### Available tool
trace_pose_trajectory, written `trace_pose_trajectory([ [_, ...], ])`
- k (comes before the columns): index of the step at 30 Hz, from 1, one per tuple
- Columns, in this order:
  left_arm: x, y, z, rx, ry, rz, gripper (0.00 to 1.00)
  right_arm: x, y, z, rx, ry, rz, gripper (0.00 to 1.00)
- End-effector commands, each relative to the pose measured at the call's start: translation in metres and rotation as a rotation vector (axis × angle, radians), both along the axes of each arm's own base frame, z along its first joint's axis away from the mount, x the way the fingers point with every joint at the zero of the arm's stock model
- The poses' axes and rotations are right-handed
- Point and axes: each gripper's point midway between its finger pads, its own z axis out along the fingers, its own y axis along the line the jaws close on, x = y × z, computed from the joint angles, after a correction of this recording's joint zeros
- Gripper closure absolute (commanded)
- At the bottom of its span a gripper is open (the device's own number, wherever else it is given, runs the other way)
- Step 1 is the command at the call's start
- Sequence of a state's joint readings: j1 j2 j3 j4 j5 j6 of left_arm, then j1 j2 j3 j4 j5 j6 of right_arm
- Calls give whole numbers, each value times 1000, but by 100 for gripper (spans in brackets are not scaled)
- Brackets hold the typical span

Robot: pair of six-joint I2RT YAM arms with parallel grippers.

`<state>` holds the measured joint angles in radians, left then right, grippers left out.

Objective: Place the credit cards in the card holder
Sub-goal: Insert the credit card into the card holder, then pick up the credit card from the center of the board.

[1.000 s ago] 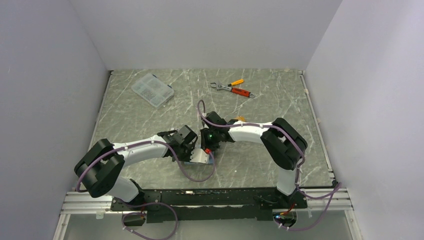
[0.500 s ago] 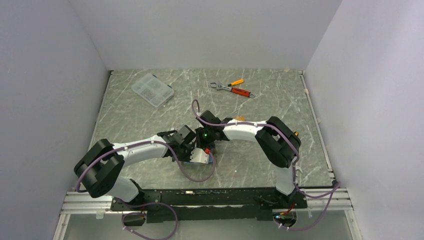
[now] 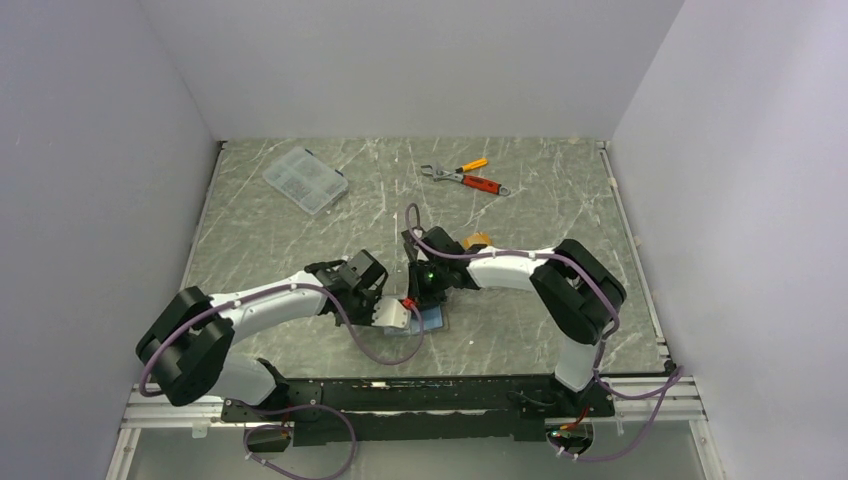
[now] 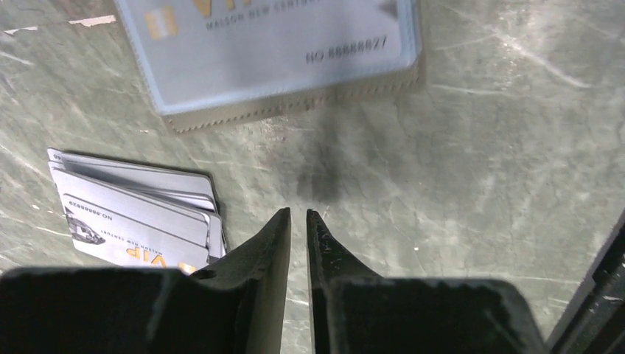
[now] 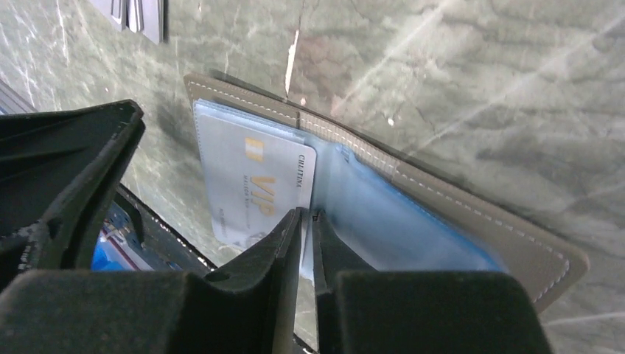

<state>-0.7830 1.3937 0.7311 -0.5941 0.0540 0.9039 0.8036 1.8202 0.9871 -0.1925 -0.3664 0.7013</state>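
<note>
lying open on the marbled bench (image 3: 560, 210), the card holder (image 5: 472, 214) shows a silvery card (image 5: 254, 184) in its blue-grey lining. the right claw (image 5: 306, 217) sits over that card's edge, fingers a slit apart; whether it grips the card cannot be told. the left claw (image 4: 297, 215) hovers nearly closed and empty beside a stack of cards (image 4: 133, 214).

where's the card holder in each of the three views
Top external: the card holder lies open on the table just below the two wrists, near the middle.
Left wrist: only its near edge shows along the top, a silvery card behind its clear window.
Right wrist: it fills the middle, open, running from upper left to lower right.
Shared landmark: the stack of loose cards, lower left in left wrist, top left in right wrist.
</note>
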Motion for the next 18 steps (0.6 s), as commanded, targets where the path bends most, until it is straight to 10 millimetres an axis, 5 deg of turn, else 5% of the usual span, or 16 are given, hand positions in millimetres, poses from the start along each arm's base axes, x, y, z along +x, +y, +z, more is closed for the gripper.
trace_pose_trajectory([
  [1, -1, -7, 24, -57, 13, 2, 79, -7, -15, 3, -30, -9, -6, 82],
  [5, 14, -8, 48, -110, 14, 63, 62, 23, -18, 41, 22, -73, -44, 73],
  [12, 63, -9, 124, -265, -70, 179, 44, 91, -39, 122, 112, -229, -127, 54],
  [13, 70, -10, 133, -277, -91, 195, 38, 100, -43, 127, 109, -251, -140, 50],
  [15, 83, -14, 156, -322, -136, 212, 3, 117, -49, 129, 82, -283, -161, 47],
  [18, 101, -23, 189, -398, -219, 252, 1, 141, -56, 118, 28, -300, -186, 46],
])
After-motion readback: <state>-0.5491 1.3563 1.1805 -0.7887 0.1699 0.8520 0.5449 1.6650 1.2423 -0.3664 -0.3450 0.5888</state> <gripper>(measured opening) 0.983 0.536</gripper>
